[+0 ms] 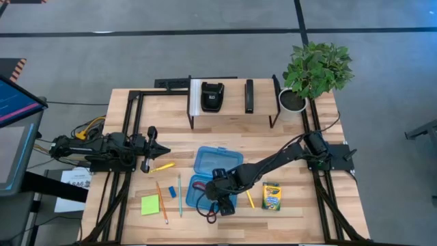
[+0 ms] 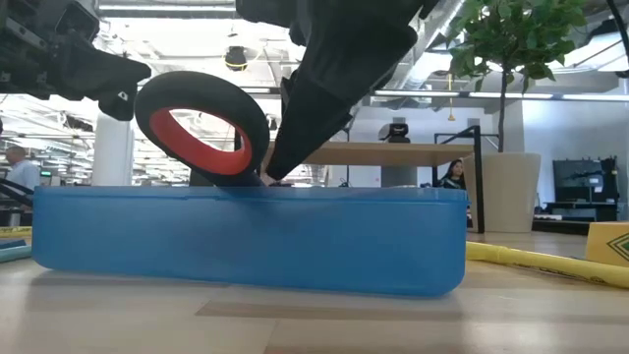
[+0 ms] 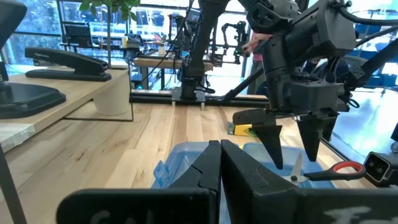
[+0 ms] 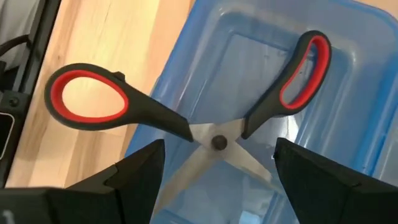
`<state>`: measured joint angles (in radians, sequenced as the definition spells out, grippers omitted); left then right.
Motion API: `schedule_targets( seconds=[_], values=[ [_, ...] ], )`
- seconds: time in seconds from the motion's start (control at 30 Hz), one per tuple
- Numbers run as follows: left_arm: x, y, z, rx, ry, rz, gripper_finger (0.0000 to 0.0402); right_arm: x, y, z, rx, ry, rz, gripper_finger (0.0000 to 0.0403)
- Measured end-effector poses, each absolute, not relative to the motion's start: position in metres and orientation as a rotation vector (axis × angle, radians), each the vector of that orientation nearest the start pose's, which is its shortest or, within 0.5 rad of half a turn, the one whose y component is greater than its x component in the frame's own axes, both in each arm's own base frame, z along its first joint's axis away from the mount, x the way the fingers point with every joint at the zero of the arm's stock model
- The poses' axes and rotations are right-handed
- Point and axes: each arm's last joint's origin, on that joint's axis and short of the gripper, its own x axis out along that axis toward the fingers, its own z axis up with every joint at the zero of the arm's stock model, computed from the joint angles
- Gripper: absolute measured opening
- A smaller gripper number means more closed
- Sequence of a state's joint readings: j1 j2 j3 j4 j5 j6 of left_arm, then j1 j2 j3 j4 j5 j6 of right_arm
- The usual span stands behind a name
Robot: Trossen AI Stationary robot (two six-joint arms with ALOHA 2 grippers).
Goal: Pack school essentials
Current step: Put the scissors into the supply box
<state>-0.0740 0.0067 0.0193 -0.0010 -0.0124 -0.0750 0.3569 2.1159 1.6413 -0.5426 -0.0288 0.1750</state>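
The red-handled scissors (image 4: 214, 134) lie splayed across the near rim of the blue case (image 1: 205, 183), at the tabletop's near-middle. The right gripper (image 4: 214, 165) hangs over their pivot, fingers spread and released. They look stiff, light and slick; the pivot seems the surest hold. The blade tips are hidden. Farther left, the left gripper (image 1: 158, 149) waits clenched.

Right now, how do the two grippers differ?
The left gripper is shut and empty, off to the left of the blue case. The right gripper is open over that case, its fingers either side of the scissors. Both are dark and two-fingered.
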Motion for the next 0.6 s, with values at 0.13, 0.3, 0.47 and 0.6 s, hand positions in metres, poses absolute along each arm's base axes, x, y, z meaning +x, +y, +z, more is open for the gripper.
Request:
schedule_targets(
  seconds=[0.13,0.3,0.47,0.6],
  values=[
    [0.097,-0.007,0.169,-0.076,-0.009,-0.062,0.0000,0.426,0.160,0.174,-0.010,1.070,0.267,0.0321],
    [0.097,-0.007,0.169,-0.075,-0.010,-0.062,0.0000,0.426,0.161,0.165,-0.007,1.108,0.276,0.0321],
    [0.097,-0.007,0.169,-0.075,-0.009,-0.063,0.0000,0.429,0.159,0.167,-0.001,1.086,0.271,0.0321],
    [0.097,-0.007,0.169,-0.076,-0.008,-0.063,0.0000,0.428,0.156,0.164,-0.003,1.112,0.262,0.0321]
  ],
)
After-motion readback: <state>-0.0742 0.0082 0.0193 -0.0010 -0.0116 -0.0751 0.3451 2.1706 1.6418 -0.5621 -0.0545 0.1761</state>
